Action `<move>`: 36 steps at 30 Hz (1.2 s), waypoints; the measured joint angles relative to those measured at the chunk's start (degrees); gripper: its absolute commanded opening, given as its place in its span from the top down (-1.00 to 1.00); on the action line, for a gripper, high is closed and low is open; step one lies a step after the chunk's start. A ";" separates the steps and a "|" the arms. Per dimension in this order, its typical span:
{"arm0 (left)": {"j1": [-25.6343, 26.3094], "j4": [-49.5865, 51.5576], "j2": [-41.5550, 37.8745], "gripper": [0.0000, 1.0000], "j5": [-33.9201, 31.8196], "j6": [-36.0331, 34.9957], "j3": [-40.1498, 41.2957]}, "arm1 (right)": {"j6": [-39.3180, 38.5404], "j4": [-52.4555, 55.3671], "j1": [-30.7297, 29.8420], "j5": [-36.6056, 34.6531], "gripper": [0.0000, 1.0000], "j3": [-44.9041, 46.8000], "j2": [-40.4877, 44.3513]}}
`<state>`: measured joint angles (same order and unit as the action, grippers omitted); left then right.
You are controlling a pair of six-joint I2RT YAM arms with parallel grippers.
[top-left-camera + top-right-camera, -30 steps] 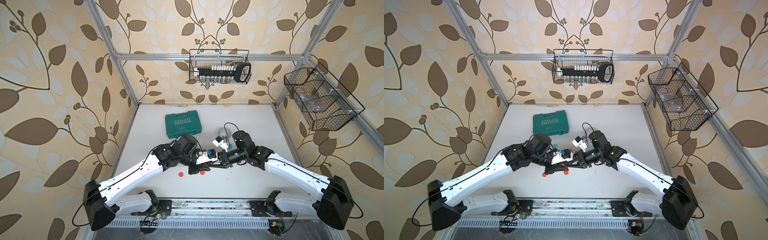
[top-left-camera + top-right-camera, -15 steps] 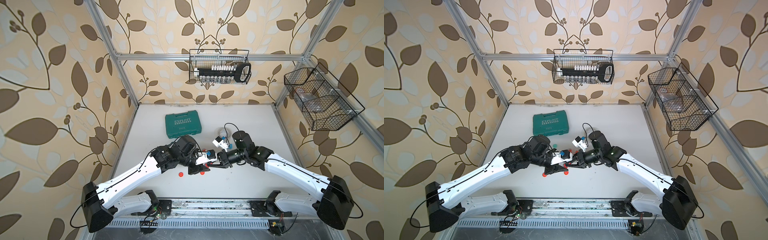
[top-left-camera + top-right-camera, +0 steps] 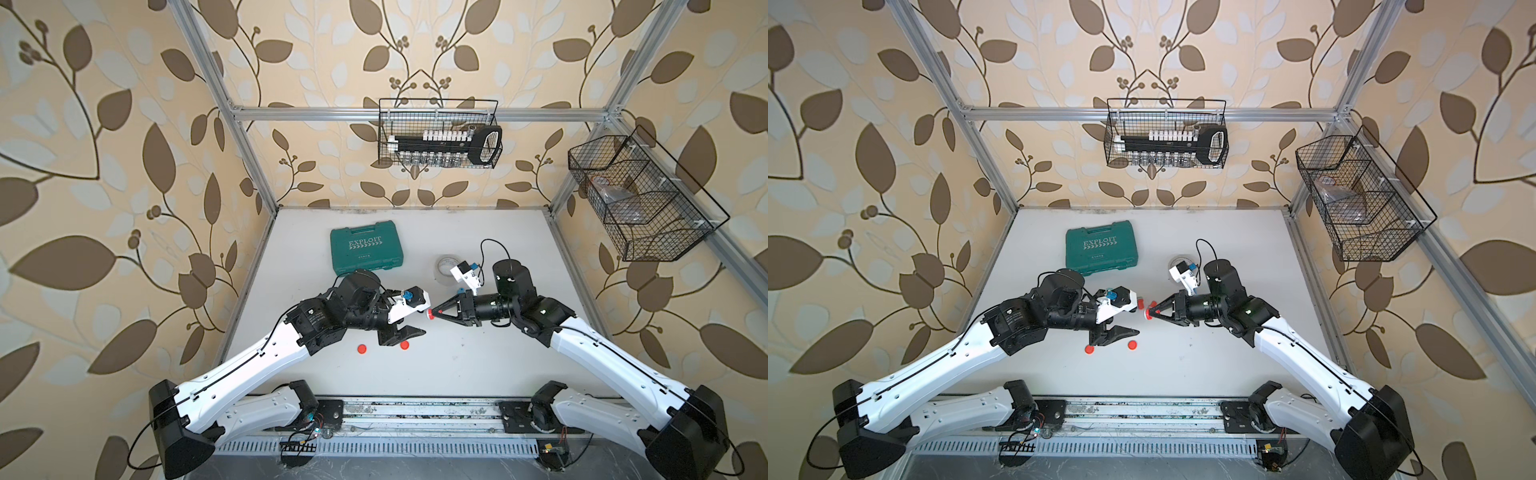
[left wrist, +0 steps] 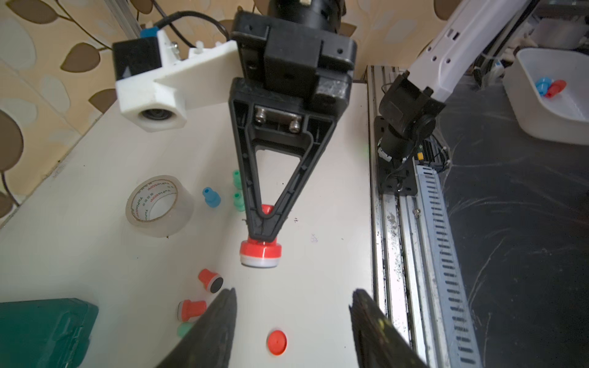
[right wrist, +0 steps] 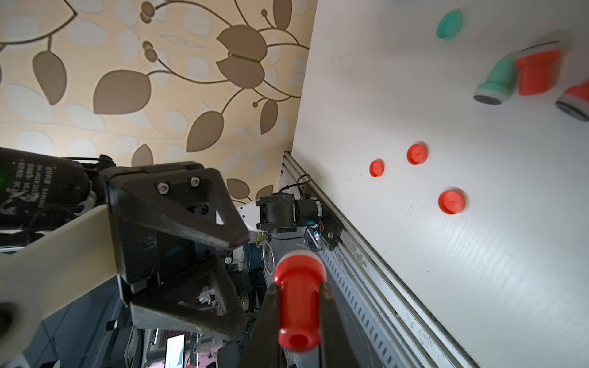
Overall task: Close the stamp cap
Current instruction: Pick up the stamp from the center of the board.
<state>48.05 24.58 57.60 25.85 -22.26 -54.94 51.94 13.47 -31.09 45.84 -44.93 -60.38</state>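
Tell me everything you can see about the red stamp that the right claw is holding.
The red stamp looks like glossy plastic: a narrow handle with a hollow end, flaring to a wider round base edged by a white ring. The right claw is shut on its handle and holds it in the air above the white table, base pointing toward the open left claw, which does not touch it. Its stamping face is hidden.

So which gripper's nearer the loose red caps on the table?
Left. The left gripper, open, hangs high above the red caps; the right gripper, shut on the red stamp, is farther off.
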 measured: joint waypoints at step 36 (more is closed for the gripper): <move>-1.27 -23.12 3.52 -0.33 14.49 60.17 -5.97 | -16.48 -12.44 0.61 -11.39 0.96 0.07 22.95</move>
<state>46.78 1.45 61.12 40.34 37.91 -60.90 35.46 1.04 -30.48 34.46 -44.86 -37.43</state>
